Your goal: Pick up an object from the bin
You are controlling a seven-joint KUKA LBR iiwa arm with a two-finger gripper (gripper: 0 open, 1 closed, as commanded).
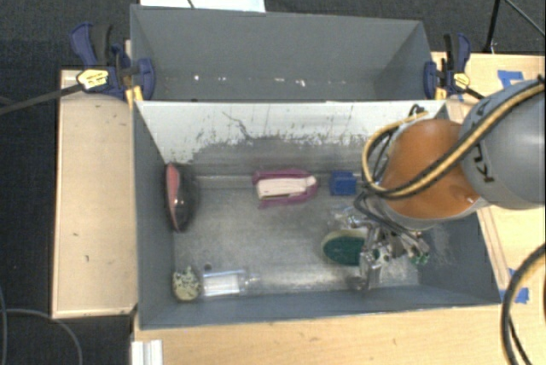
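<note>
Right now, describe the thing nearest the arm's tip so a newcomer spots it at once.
Look in the grey bin's front right part, below the arm's orange cover. There lies a dark green rounded lump; the nearby blue block by the back wall is small and boxy.

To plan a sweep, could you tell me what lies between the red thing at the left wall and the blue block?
In the camera view, a pink-and-white thing lies between the red thing and the blue block, apart from both.
</note>
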